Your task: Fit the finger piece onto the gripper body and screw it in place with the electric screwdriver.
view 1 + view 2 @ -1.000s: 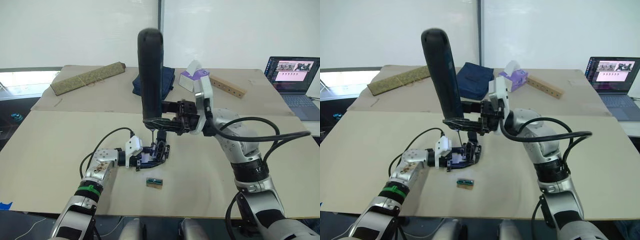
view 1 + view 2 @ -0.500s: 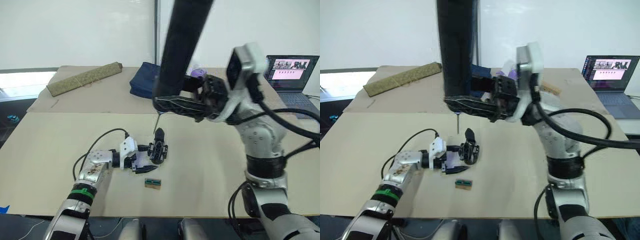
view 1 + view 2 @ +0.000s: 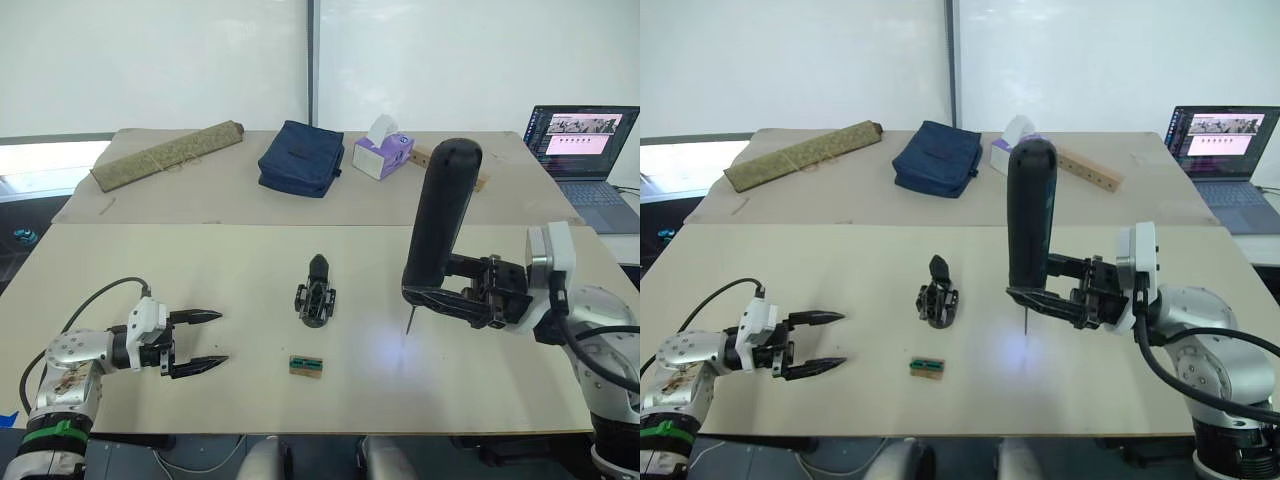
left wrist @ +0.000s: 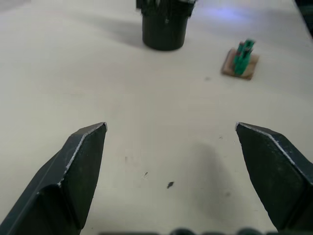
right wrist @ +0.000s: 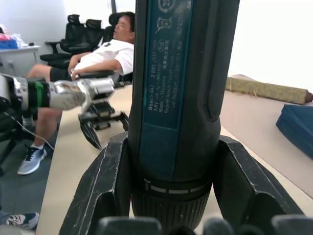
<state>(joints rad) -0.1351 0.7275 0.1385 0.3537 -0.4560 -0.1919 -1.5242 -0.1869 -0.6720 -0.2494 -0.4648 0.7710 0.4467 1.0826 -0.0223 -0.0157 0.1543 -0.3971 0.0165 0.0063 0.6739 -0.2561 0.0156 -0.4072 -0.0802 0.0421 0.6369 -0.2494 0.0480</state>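
My left gripper [image 3: 203,338] hangs low over the near left of the table [image 3: 130,280], its two fingers spread wide and holding nothing. My right gripper [image 3: 430,297] is clamped around the lower end of the electric screwdriver [image 3: 440,225], which stands nearly upright on the right side, its thin bit pointing down well above the tabletop with a small patch of light below it.

Between my two grippers, close to the front edge, lies a little tan block with a green top [image 3: 307,366]. Just beyond it, near the middle of the table, sits the gripper body [image 3: 316,303], with the finger piece [image 3: 317,268] standing up from its top, point upward; I touch neither of them.

Farther back lie a rolled mat [image 3: 165,155], a dark blue bag [image 3: 297,158], a tissue box [image 3: 381,155] and a wooden bar [image 3: 1088,170]. An open laptop [image 3: 587,145] sits at the far right.
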